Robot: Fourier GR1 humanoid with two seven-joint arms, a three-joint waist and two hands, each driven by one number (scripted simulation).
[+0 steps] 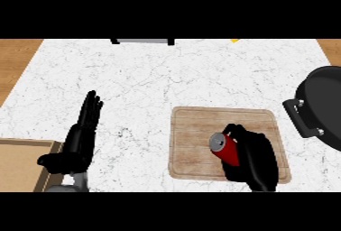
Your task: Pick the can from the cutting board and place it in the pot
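Setting: a white marble counter (166, 76) seen from steeply above, with wood showing at its far left and far right edges.
Board: a pale wooden cutting board (193, 135) lay at centre right, flat on the counter.
Can: a red can (225, 148) with a silver top was over the board's middle, tilted, its top turned up and to the left.
Right hand: the right hand (256, 155) was curled round the can from the can's right side, fingers wrapped over its body.
Left hand: the left hand (81, 131) rested at the left, fingers straight and pointing away from the robot, holding nothing.
Pot: a black pot (326, 106) sat at the right edge, only partly in view, with a side handle facing the board; it stood near the board without touching it.
Box: a tan box (26, 162) showed at the lower left corner.
Done: the can appeared grasped.
Unclear: whether the can had left the board's surface could not be told.
Left: carrying the can right to the pot and releasing it inside.
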